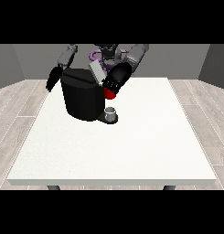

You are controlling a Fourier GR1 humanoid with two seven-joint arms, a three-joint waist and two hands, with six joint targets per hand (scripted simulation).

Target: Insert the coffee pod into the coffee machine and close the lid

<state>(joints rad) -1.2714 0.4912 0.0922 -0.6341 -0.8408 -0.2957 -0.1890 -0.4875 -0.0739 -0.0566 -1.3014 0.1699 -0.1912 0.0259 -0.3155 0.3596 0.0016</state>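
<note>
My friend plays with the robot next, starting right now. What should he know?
Hand at the view's right: up at the top of the black coffee machine, by its tilted grey lid; finger pose unclear.
Hand at the view's left: hanging beside the machine, holding nothing.
A red thing at the machine shows under the first hand.
A grey thing sits on the machine's base.
Left: lid not yet closed.

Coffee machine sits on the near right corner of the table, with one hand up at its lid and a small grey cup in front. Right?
Not quite. The front view shows the coffee machine at the table's far left. One hand is at its lid; the grey cup is in front.
</note>
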